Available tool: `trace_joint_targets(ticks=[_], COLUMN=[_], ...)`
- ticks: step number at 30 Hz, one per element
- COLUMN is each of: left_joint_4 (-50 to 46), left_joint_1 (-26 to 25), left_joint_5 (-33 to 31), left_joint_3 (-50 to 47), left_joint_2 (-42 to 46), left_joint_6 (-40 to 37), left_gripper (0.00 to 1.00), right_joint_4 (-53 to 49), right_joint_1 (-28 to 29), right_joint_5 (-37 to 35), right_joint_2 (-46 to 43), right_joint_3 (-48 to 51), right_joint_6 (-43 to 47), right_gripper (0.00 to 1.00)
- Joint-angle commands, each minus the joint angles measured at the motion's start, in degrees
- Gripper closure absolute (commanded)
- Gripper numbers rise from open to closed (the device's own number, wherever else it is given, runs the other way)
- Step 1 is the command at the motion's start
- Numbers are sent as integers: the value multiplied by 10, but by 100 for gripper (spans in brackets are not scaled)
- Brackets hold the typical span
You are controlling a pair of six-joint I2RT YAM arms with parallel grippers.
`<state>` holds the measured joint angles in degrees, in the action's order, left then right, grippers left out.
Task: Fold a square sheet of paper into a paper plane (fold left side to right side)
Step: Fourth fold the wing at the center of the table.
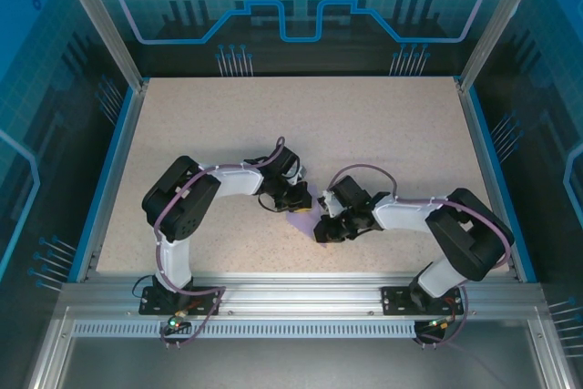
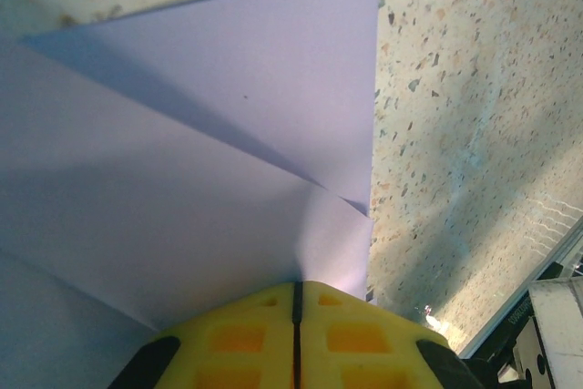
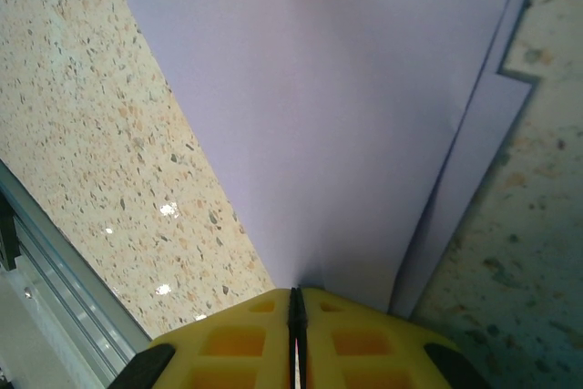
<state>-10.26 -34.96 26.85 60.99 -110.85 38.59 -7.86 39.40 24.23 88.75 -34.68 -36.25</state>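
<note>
1. You're working on the square sheet of paper (image 1: 301, 218). It's lying on the table (image 1: 364, 125) a short way back from the front rail (image 1: 301, 291), about level with the middle of that rail. It's already showing creases and overlapping flaps.
2. Your left gripper (image 2: 296, 283) is sitting a touch farther from the front rail than the other one, over the rail's left half. Its jaws are pressed tight together, and the paper is running right into the tips, so I'm reading that as a pinch on the sheet.
3. Your right gripper (image 3: 296, 291) is sitting a bit nearer the front rail, just past its middle. Its jaws are slightly open, and the lavender sheet is curving up into them. I can't tell if it's held or just touched.
4. My guess is you're mid-fold, bringing the left side across to the right. Anchor with the right gripper and swing the left one over low and slow, parallel to the front rail. Match the edges before you flatten anything, because thin paper like this is going to buckle or tear if both sides pull at once.
5. Head count: one sheet, two arms, two grippers, one table.
</note>
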Motion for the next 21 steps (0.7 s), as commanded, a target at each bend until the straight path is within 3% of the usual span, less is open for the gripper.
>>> trace_joint_targets(ticks=[1, 21], left_joint_4=[-65, -66], left_joint_1=[2, 3], left_joint_5=[-62, -65], left_joint_3=[-11, -6], left_joint_2=[-37, -52], left_joint_6=[-14, -15], left_gripper=[91, 91], right_joint_4=[-89, -140], right_joint_1=[18, 22], right_joint_5=[13, -4], right_joint_2=[-3, -38], right_joint_3=[29, 51], right_joint_6=[-10, -14], right_gripper=[89, 89])
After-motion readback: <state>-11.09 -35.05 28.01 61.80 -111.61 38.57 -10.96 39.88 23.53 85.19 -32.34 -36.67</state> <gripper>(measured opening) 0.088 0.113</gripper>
